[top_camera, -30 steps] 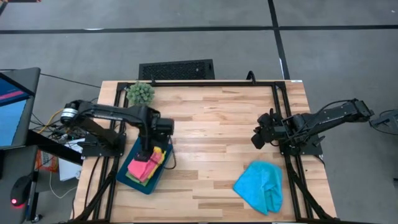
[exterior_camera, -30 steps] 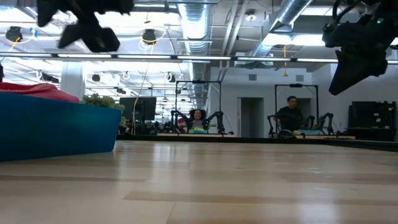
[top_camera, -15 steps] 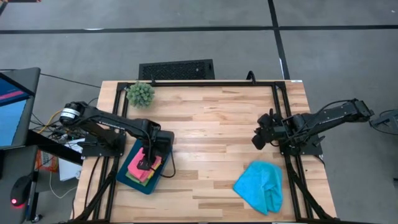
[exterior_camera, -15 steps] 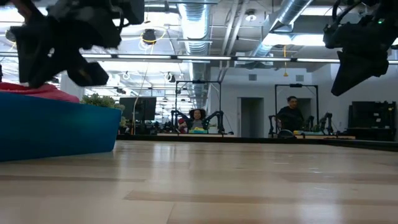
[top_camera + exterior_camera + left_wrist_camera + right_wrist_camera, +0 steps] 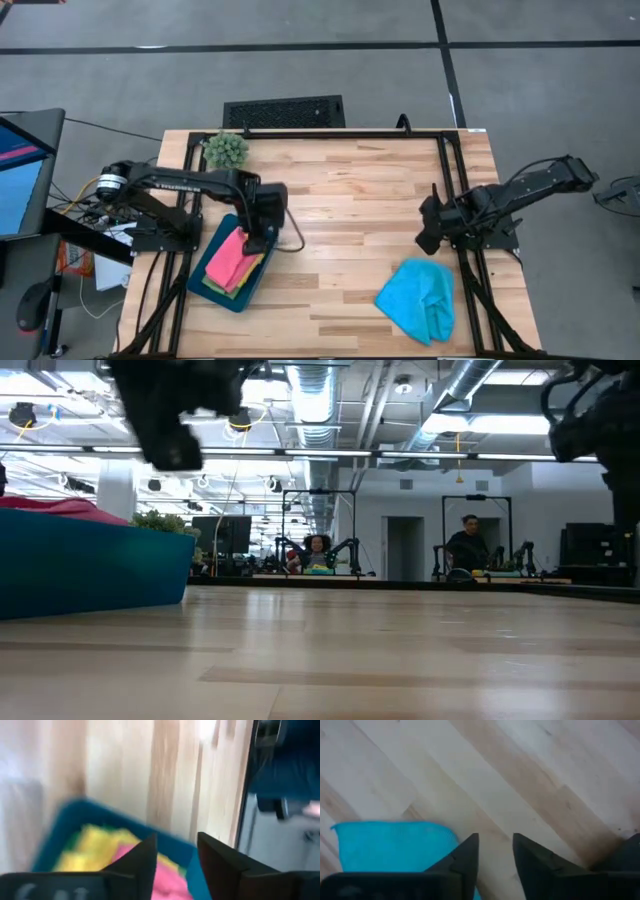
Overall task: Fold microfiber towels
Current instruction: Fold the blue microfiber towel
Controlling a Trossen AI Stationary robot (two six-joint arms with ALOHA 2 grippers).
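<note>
A dark teal tray (image 5: 214, 293) sits at the table's left and holds a pile of towels. The pink towel (image 5: 230, 259) lies on top, over the yellow towel (image 5: 256, 266), and a green edge (image 5: 218, 288) shows below them. My left gripper (image 5: 258, 240) hangs open just above the tray's far right corner; its wrist view shows the pink towel (image 5: 167, 882) and the yellow towel (image 5: 97, 847) below the fingers. The light blue towel (image 5: 418, 298) lies crumpled on the wood at the near right. My right gripper (image 5: 430, 238) hovers open just beyond it, above bare wood.
A spiky green plant ball (image 5: 226, 150) stands at the far left corner. A black grille (image 5: 284, 111) lies beyond the far edge. Black frame rails (image 5: 452, 170) run along the table's sides. The middle of the table (image 5: 350, 230) is bare wood.
My left gripper dipped onto the pink towel in the tray, then rose and drew back toward the tray's far right corner. The pink towel, bunched before, now lies flatter on the pile. My right gripper has tipped downward and shifted a little toward the light blue towel.
</note>
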